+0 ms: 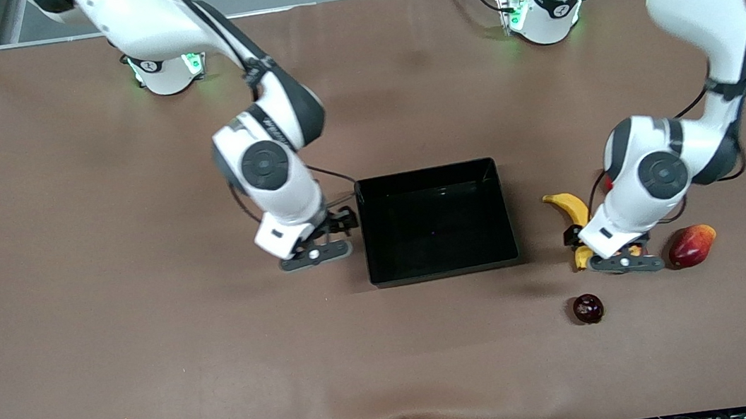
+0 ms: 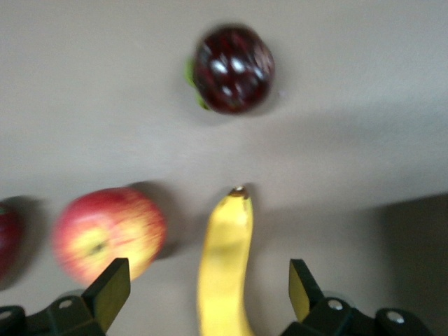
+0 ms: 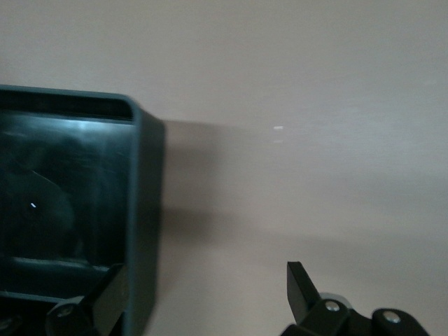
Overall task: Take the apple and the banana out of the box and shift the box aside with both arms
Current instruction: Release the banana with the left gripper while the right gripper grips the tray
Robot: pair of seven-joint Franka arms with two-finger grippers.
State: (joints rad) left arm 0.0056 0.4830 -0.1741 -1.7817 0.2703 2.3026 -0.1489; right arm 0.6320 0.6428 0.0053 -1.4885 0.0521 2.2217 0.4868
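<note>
- The shallow rectangular glossy black plastic box [image 1: 436, 221] is set mid-table, empty.
- The right gripper [image 3: 203, 297] is held with fingers spread high above the table beside the box.
- The left gripper [image 2: 210, 297] is held with fingers spread well above the long curved yellow banana [image 1: 574, 214].
- The small round red apple with yellow streaks [image 2: 108, 234] lies just beside the banana.
- A small dark purple fruit [image 1: 588, 308] lies nearer the front camera than the banana.

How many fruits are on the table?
5, by the left claw: curved yellow banana under it, yellow-streaked red apple and two other red fruits beside, dark purple fruit nearer the camera.
</note>
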